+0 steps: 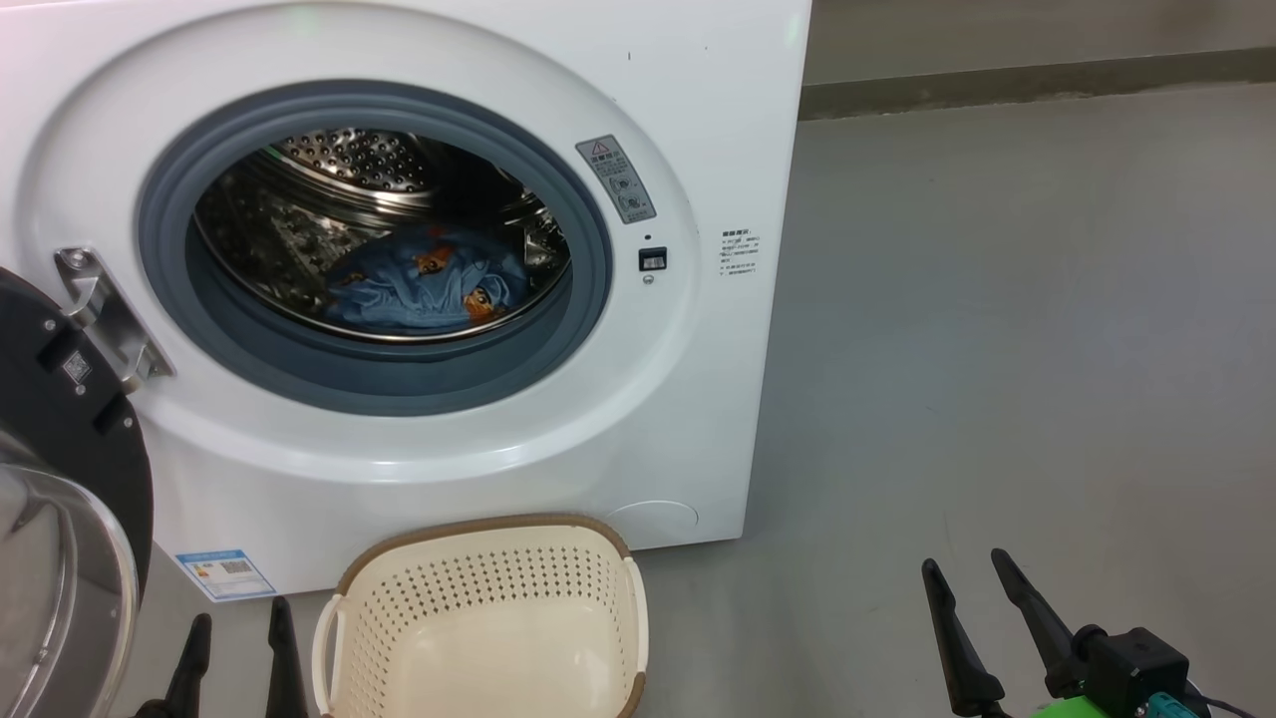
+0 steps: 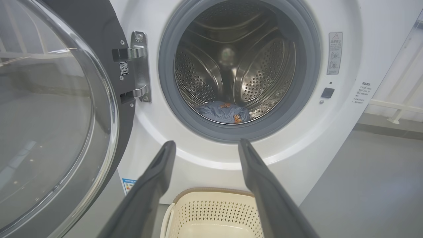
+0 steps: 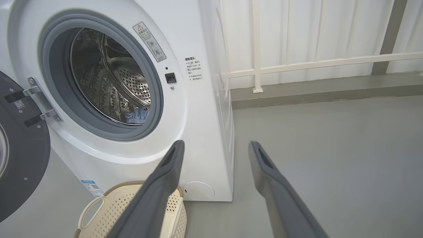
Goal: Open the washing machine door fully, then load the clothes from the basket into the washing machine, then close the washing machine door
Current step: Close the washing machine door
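Lying in the washing machine (image 1: 713, 399): clothes (image 1: 419, 284)

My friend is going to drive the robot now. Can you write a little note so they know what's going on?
Left gripper: open, holding nothing, low beside the basket.
Right gripper: open, holding nothing, over the floor.
Washing machine door: swung wide open on the left.
Clothes: lying in the drum of the washing machine; the basket looks empty.
Done: door opened, clothes loaded.
Left: close the door.
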### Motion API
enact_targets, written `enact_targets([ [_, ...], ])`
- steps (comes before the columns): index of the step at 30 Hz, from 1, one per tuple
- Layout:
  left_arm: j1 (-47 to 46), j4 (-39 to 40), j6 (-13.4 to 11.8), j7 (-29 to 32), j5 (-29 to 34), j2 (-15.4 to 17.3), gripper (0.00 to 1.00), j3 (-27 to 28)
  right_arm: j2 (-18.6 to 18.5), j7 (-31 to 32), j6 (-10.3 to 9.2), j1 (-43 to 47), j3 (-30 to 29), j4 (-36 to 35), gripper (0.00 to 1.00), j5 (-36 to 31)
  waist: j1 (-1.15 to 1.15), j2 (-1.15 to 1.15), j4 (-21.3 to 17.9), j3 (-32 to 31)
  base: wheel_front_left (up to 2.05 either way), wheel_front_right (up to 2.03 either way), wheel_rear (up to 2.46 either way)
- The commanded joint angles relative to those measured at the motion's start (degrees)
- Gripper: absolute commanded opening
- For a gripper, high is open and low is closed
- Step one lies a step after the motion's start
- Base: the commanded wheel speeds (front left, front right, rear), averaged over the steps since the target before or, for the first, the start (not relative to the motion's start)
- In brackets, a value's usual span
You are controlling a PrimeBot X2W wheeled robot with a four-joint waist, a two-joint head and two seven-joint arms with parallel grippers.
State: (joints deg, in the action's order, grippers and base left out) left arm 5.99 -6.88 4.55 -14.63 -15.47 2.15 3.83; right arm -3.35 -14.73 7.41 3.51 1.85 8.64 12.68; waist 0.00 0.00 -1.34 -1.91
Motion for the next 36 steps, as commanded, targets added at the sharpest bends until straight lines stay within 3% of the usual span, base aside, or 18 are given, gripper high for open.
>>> enact_targets([
  [1, -0.74, 1.79, -0.08, -0.37, -0.15, 0.73, 1.0, 1.87, -0.43, -0.27, 0.08, -0.84, 1.34, -1.53, 1.0, -0.54, 0.0, 0.0, 0.0, 0.03, 0.0, 0.0, 0.0],
  [36, -0.69, 2.18, -0.58, -0.37, -0.26, 0.73, 1.0, 2.11, -0.44, -0.27, 0.08, -0.87, 1.39, -1.73, 1.0, -0.41, 0.0, 0.0, -0.35, 0.02, 0.0, 0.0, 0.0],
])
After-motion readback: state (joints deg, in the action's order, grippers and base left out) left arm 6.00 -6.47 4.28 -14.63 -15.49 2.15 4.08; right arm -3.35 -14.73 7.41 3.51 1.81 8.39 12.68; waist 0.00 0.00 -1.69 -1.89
